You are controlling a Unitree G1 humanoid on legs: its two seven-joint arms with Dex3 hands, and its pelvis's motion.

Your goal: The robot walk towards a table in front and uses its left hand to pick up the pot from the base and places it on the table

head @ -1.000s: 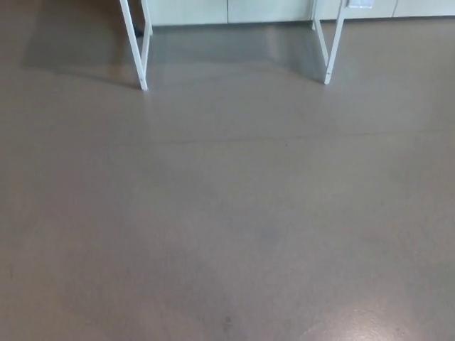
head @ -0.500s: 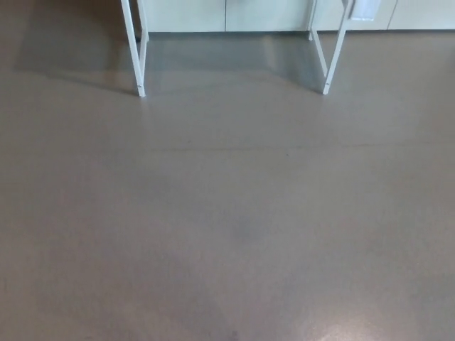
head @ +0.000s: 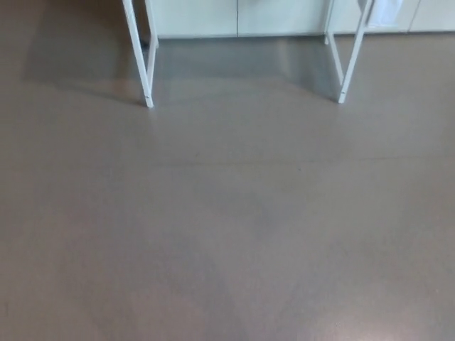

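Table legs (head: 140, 57), white, at top, grey-brown floor (head: 227, 234) below

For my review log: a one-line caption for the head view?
Grey floor ahead, two white table legs at the top, pale cabinets behind; no pot or robot hand visible.

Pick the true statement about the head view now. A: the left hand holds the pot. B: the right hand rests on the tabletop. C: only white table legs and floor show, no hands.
C: white table legs stand on the grey floor; no hand or pot shows.
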